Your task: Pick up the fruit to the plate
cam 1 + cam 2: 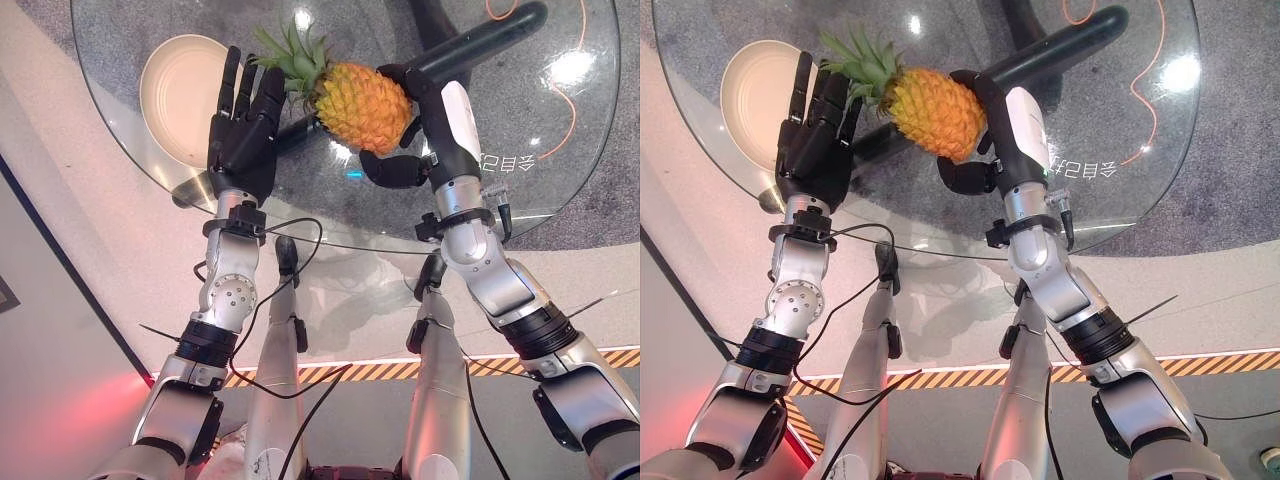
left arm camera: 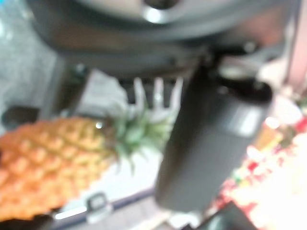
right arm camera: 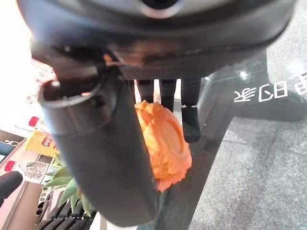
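Note:
An orange pineapple (image 1: 365, 105) with a green crown lies on its side over the round glass table (image 1: 560, 160). My right hand (image 1: 455, 130) is shut on its body, fingers over the far side and thumb (image 3: 105, 158) under the near side. My left hand (image 1: 245, 135) is open, its straight fingers beside the crown leaves (image 2: 139, 132). A cream plate (image 1: 180, 90) sits on the glass at the far left, just beyond the left hand. Whether the pineapple rests on the glass or hangs above it cannot be told.
Through the glass shows the table's dark leg (image 1: 480, 45), running from under the pineapple to the far right. An orange cable (image 1: 572, 110) lies on the grey floor beneath. The table's near rim (image 1: 400, 245) curves just below both wrists.

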`<state>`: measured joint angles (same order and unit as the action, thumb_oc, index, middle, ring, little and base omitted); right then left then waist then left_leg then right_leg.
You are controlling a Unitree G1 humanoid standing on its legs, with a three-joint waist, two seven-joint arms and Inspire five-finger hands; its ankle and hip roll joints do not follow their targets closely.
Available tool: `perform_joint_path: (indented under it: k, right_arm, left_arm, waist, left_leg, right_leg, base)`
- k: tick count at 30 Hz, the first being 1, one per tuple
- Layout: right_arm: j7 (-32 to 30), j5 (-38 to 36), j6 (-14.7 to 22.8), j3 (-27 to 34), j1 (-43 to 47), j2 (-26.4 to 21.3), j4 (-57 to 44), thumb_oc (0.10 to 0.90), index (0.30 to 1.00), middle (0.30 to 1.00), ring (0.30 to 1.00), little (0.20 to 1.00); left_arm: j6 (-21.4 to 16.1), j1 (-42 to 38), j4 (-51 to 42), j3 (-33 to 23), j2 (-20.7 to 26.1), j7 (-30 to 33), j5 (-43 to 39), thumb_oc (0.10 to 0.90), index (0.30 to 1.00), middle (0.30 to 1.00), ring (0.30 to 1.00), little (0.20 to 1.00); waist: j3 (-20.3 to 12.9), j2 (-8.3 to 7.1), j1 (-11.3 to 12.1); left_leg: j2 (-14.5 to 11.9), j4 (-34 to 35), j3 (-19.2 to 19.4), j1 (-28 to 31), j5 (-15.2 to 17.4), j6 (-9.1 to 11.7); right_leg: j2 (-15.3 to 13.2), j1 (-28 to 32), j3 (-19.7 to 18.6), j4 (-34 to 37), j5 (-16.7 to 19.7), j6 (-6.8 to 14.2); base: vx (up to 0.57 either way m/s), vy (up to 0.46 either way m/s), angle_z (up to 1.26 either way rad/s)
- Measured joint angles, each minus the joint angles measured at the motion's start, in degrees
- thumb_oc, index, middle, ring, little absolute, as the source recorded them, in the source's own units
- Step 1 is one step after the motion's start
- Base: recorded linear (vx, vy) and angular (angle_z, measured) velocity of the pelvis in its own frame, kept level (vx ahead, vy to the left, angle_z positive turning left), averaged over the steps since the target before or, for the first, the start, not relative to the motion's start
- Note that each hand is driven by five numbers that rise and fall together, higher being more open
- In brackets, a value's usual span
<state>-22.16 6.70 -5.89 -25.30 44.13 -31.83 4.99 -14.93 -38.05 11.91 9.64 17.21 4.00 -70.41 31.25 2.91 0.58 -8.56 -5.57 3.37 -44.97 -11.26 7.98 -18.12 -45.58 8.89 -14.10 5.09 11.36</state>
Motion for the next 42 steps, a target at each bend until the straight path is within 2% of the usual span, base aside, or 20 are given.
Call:
perform_joint_path:
  k: [12,31,42]
  right_arm:
    - [0.06,-0.04,-0.59,-0.24,0.33,-0.62,0.00,0.100,0.300,0.300,0.300,0.200]
    - [0.09,-0.11,-1.20,-0.72,1.09,-0.62,-0.10,0.100,0.300,0.300,0.300,0.200]
    - [-0.66,-0.09,-1.70,-1.11,1.17,-1.69,-1.59,0.100,0.300,0.300,0.300,0.200]
  left_arm:
    - [2.28,0.01,0.00,0.28,0.31,-0.76,-0.50,0.800,0.900,0.900,0.900,0.900]
    - [2.36,0.01,0.01,0.49,1.34,-2.25,-0.55,0.800,0.900,0.900,0.900,0.900]
    - [2.00,-0.38,0.00,0.78,1.46,-0.88,2.60,0.800,0.900,0.900,0.900,0.900]
  waist:
    - [0.00,0.01,0.18]
    - [0.00,0.01,0.48]
    - [0.00,0.01,0.59]
  left_leg:
    - [0.01,0.00,0.05,0.00,0.00,0.00]
    - [0.03,0.01,0.08,0.00,0.00,0.00]
    - [0.02,0.01,0.06,0.00,0.00,0.00]
  right_leg:
    - [-0.01,0.00,0.01,0.03,0.00,0.00]
    - [-0.03,-0.01,0.01,0.04,0.00,0.00]
    - [-0.02,0.01,0.02,0.02,0.00,0.01]
  base:
    - [0.00,0.000,0.00]
    - [0.00,0.000,0.00]
    - [0.00,0.000,0.00]
